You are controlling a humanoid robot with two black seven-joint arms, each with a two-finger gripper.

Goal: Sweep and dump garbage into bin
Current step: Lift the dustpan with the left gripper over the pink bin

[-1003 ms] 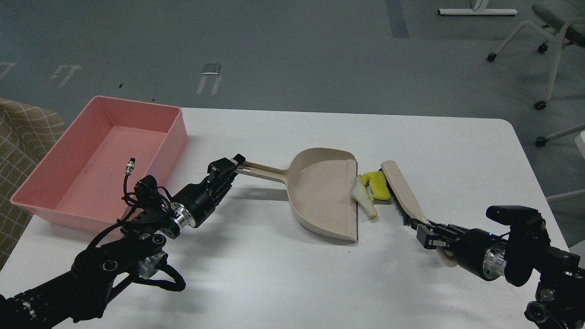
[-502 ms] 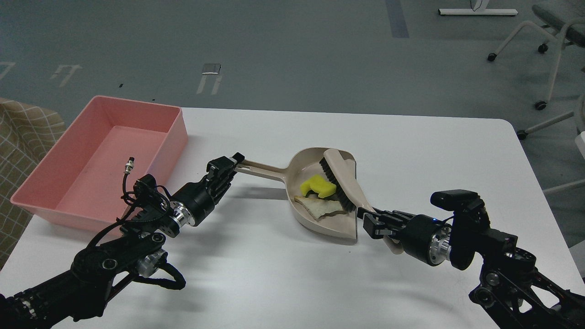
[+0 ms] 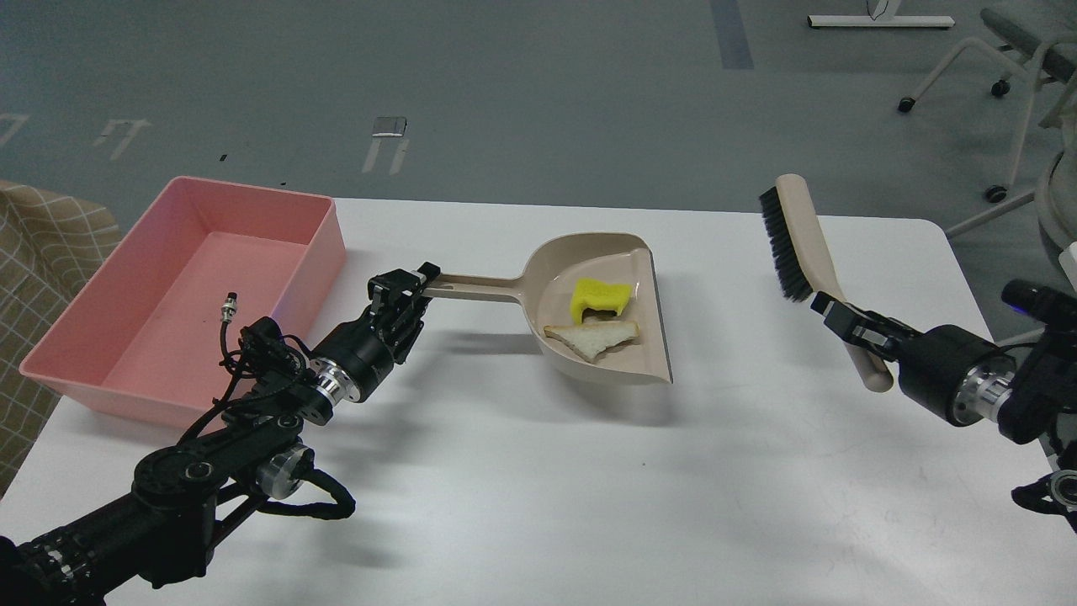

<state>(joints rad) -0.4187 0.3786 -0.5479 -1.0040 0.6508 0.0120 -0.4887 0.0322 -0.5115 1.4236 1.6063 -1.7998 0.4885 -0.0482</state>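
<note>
The garbage lies inside the beige dustpan [image 3: 580,265]: a bright yellow notched chunk [image 3: 599,298] and a whitish-tan flat strip [image 3: 591,338] in front of it. My left gripper [image 3: 410,286] is shut on the dustpan's long handle and holds the pan raised above the table, its shadow below it. My right gripper [image 3: 837,318] is shut on the handle of the beige black-bristled brush [image 3: 795,240], held up and well to the right of the pan. The pink bin [image 3: 181,295] stands at the table's left, with nothing of the garbage in it.
The white table [image 3: 589,488] ends at the far edge behind the pan and at the right beside my right arm. Office chairs [image 3: 1018,76] stand on the floor at the far right. A checked cloth [image 3: 42,252] lies left of the bin.
The brush pushed both scraps into the dustpan, then lifted out and swung up to the right. The dustpan has risen off the table and shifted slightly back.
</note>
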